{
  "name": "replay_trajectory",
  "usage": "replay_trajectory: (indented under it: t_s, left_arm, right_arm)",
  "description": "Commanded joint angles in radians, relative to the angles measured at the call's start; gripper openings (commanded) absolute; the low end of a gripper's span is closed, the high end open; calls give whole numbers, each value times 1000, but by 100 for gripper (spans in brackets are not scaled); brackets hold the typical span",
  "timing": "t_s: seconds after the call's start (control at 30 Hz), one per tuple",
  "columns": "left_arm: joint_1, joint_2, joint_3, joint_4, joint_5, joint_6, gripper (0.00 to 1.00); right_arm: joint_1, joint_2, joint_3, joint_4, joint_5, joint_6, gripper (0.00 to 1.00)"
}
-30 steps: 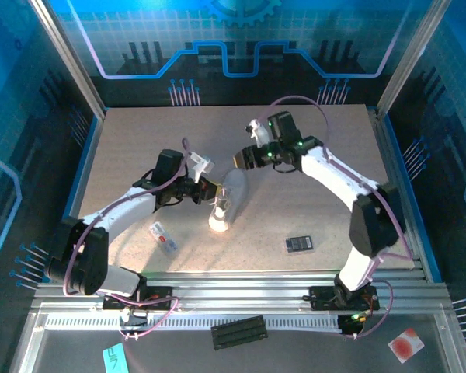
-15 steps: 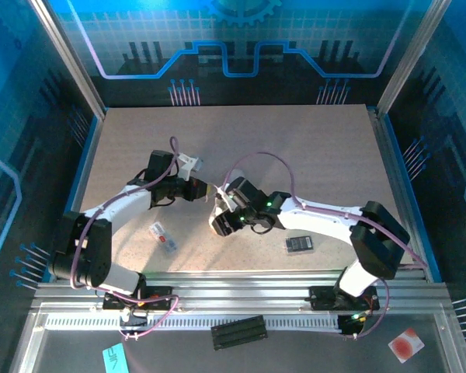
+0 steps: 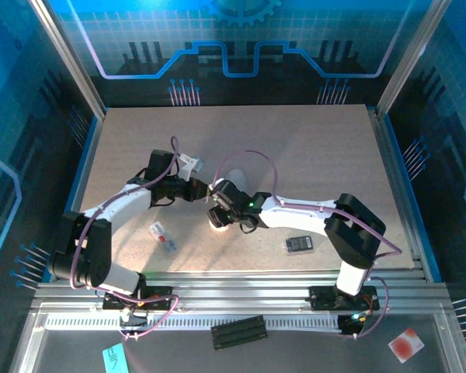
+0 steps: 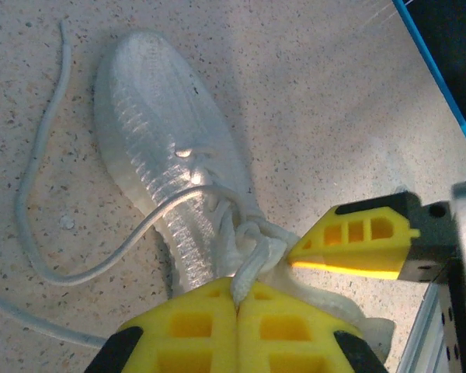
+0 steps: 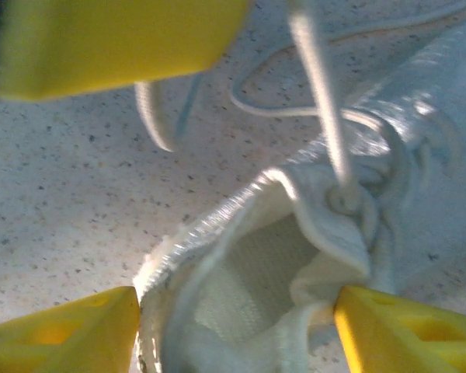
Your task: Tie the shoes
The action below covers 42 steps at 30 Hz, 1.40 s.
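Moved: right end effector down over ribbed-knit sneaker, jaws apart | left end effector pinching thin white lace

Blue glow rings an unevenly lit table; glare whitens the shoe in the sharp left wrist view, while the right wrist view is soft and blurred.
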Motion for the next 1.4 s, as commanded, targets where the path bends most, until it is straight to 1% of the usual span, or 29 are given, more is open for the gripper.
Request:
replay_trajectory:
  t_s: [0.0, 0.1, 0.13, 0.27, 0.37, 0.47, 0.67, 0.77, 0.83, 0.93, 1.03, 1.13, 1.2, 1.37]
  left_arm:
    - [0, -38, 31, -46, 42, 74, 0]
    - [-18, -42, 44, -54, 60, 113, 0]
    - [-26, -40, 51, -54, 65, 118, 0]
    - [-60, -35, 68, -48, 66, 123, 0]
    - [-74, -31, 78, -42, 57, 101, 0]
    - [-95, -33, 86, -37, 52, 76, 0]
    - [-128, -37, 125, -35, 53, -17, 0]
    - [-133, -23, 155, -41, 49, -63, 0]
    - [-133, 3, 194, -78, 38, -86, 0]
    - [-135, 46, 251, -131, 42, -98, 0]
    - [-140, 64, 265, -123, 44, -127, 0]
    - [-145, 79, 279, -115, 48, -154, 0]
    - [-147, 93, 291, -123, 56, -163, 0]
    - [-150, 113, 300, -142, 61, -158, 0]
  right_arm:
    - [-49, -99, -75, 16, 68, -19, 61]
    - [-65, -143, -113, 18, 39, -53, 53]
    - [-67, -145, -113, 5, 37, -61, 52]
    - [-70, -147, -101, -30, 46, -87, 51]
    - [-73, -155, -94, -53, 42, -105, 51]
    - [-82, -189, -106, -74, 40, -114, 54]
    - [-97, -388, -223, 101, -116, -199, 58]
    - [-135, -426, -240, 160, -216, -231, 59]
    - [-161, -412, -226, 167, -273, -266, 61]
    - [-174, -375, -215, 211, -315, -353, 63]
    - [-187, -327, -207, 268, -345, -412, 67]
    - [-216, -274, -195, 318, -408, -418, 70]
    - [-228, -241, -190, 352, -427, -417, 71]
    - [-237, -155, -142, 392, -430, -397, 72]
